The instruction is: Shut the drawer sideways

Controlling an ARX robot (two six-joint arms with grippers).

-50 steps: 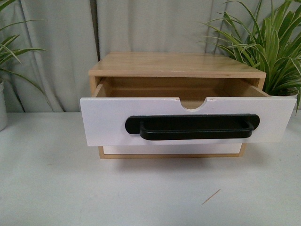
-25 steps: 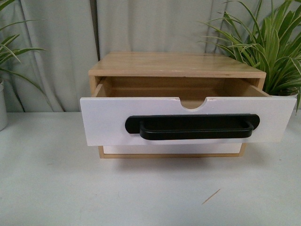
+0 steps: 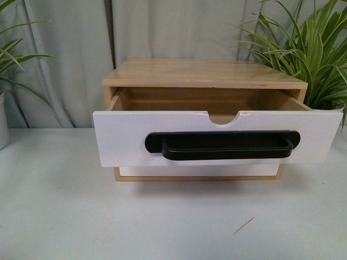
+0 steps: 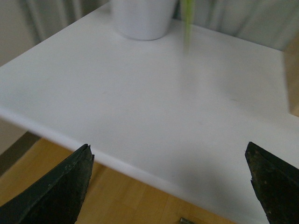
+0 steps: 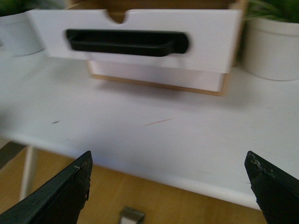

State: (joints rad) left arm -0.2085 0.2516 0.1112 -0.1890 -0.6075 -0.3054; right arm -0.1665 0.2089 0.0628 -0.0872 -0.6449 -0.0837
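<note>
The drawer (image 3: 124, 138) has a wide white front, a long black bar handle (image 3: 222, 145) and a half-round notch in its rim. It stands pulled out of a wooden cabinet (image 3: 203, 73) on the white table (image 3: 81, 216). It also shows in the right wrist view (image 5: 205, 37), with its handle (image 5: 126, 42). My right gripper (image 5: 168, 161) is open and empty, out past the table's front edge, well short of the drawer. My left gripper (image 4: 168, 154) is open and empty over the table's near edge, well short of a white pot (image 4: 145, 18). Neither gripper shows in the front view.
A plain white drawer front (image 3: 198, 171) without a handle sits below the open drawer. Leafy plants stand at the back right (image 3: 314, 54) and far left (image 3: 11, 59). A white pot (image 5: 273, 49) stands beside the cabinet. A thin wooden sliver (image 3: 243, 226) lies on the table.
</note>
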